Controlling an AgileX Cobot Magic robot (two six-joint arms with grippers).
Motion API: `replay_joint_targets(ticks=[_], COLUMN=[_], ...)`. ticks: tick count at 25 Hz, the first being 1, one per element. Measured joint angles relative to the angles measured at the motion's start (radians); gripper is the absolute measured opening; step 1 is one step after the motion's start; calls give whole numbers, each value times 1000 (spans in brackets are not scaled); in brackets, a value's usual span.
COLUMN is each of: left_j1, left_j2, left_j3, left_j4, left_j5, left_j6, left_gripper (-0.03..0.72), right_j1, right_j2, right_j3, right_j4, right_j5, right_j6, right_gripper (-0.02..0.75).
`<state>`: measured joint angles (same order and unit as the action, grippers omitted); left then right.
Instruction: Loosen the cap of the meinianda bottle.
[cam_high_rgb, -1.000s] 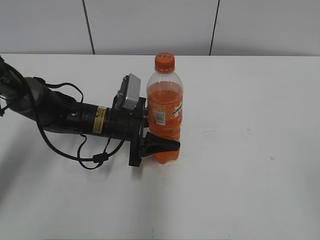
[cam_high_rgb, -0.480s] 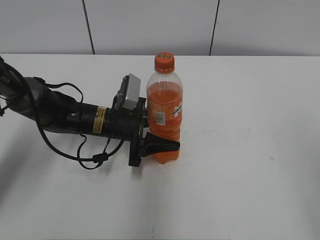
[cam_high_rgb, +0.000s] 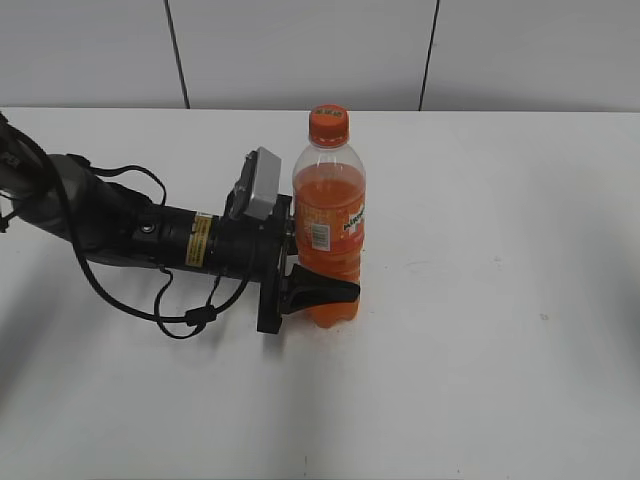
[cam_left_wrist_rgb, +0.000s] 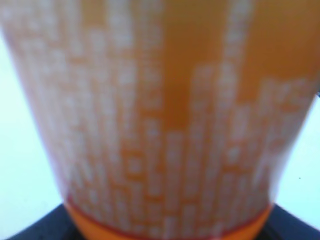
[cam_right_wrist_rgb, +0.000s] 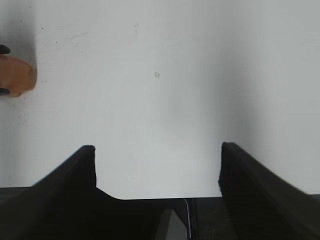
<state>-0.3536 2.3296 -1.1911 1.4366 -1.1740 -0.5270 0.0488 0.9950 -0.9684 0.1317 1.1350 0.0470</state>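
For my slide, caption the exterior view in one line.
Left gripper clamps the upright meinianda bottle low on its body; the cap is untouched.

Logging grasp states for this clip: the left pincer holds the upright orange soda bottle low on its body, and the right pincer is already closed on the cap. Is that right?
Not quite. The left pincer does hold the bottle low on its body, but the right pincer is open over bare table, as the right wrist view shows. In the exterior view nothing touches the cap.
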Motion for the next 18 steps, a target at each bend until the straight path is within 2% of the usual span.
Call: replay_joint_targets(ticks=[5, 13, 18], left_j1=[0, 0, 0], left_j2=[0, 0, 0], left_j3=[0, 0, 0], left_j4=[1, 1, 1], left_j5=[0, -1, -1], left_j6=[0, 1, 1], left_gripper=[404, 403, 403], right_j1=[0, 0, 0], right_j2=[192, 455, 572], right_j3=[-177, -461, -580], right_j4=[2, 3, 3], right_j5=[75, 80, 80], right_j6=[31, 55, 55], right_gripper=[572, 572, 572])
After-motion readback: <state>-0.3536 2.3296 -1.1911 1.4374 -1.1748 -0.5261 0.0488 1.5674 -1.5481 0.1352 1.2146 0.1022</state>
